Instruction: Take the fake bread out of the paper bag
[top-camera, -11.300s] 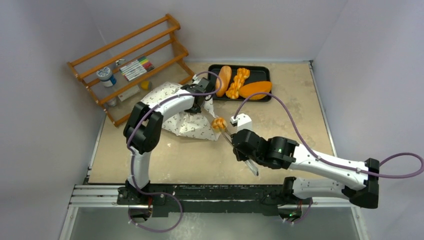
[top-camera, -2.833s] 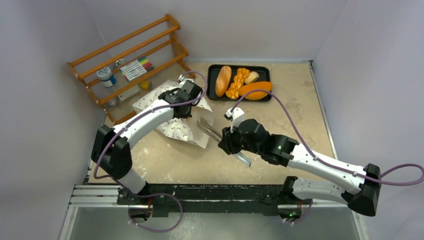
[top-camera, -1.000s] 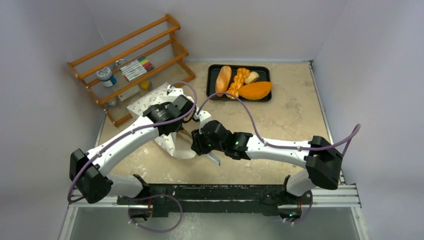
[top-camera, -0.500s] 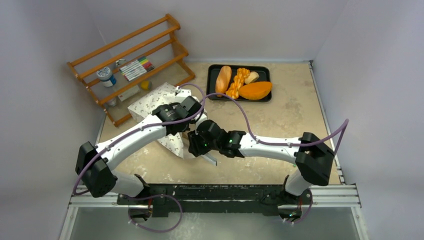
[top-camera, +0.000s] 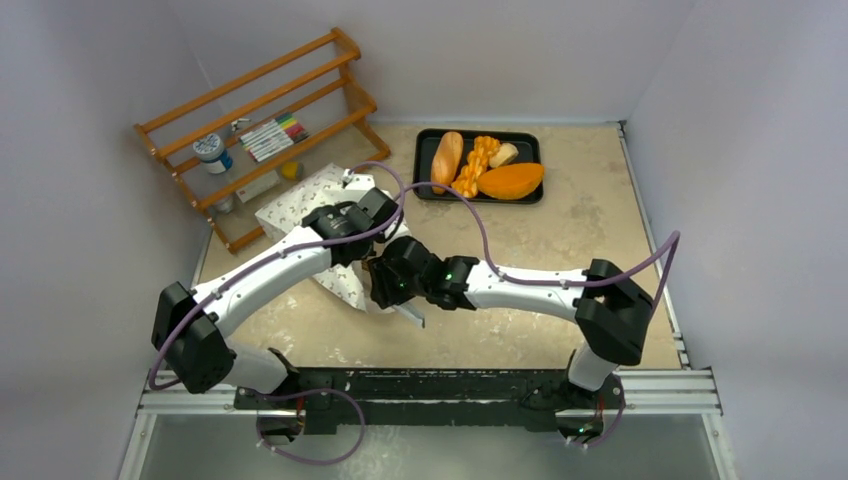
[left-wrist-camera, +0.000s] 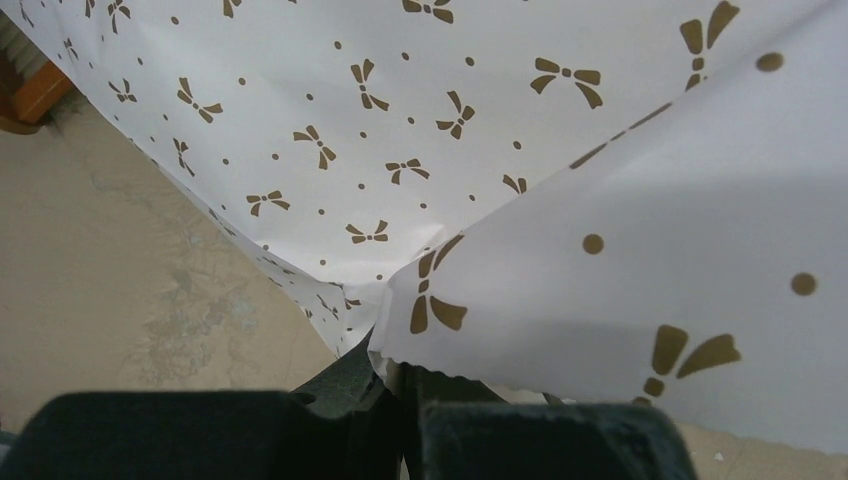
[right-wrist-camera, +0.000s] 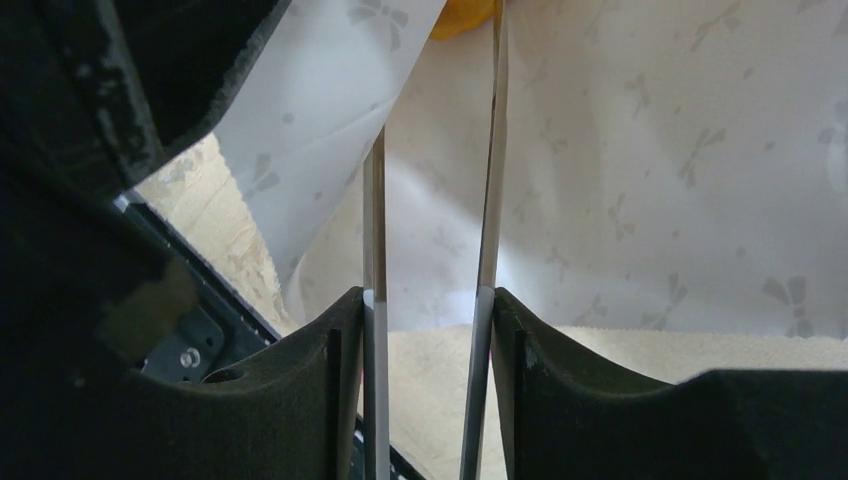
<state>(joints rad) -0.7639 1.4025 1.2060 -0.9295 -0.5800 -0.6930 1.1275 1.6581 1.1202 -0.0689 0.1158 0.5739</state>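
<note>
The paper bag (top-camera: 300, 205) lies left of centre, white with small brown marks. My left gripper (top-camera: 362, 232) is shut on its open edge and holds that edge (left-wrist-camera: 450, 330) up; the pinch sits at the left gripper (left-wrist-camera: 405, 375). My right gripper (top-camera: 388, 278) is shut on metal tongs (right-wrist-camera: 375, 230) whose two blades reach into the bag's mouth with a gap between them. A bit of yellow-orange fake bread (right-wrist-camera: 465, 15) shows deep in the bag, just beyond the blade tips. In the wrist view the right gripper (right-wrist-camera: 428, 300) clamps the tongs' arms.
A black tray (top-camera: 530, 140) at the back holds several orange bread pieces (top-camera: 447, 160). A wooden rack (top-camera: 260, 130) with markers and a jar stands at the back left, close behind the bag. The left arm's wrist crowds the tongs' left side.
My right arm has pushed left, carrying the tongs farther into the bag's mouth, and the blades have spread a little. The left gripper has kept its hold on the bag's edge.
</note>
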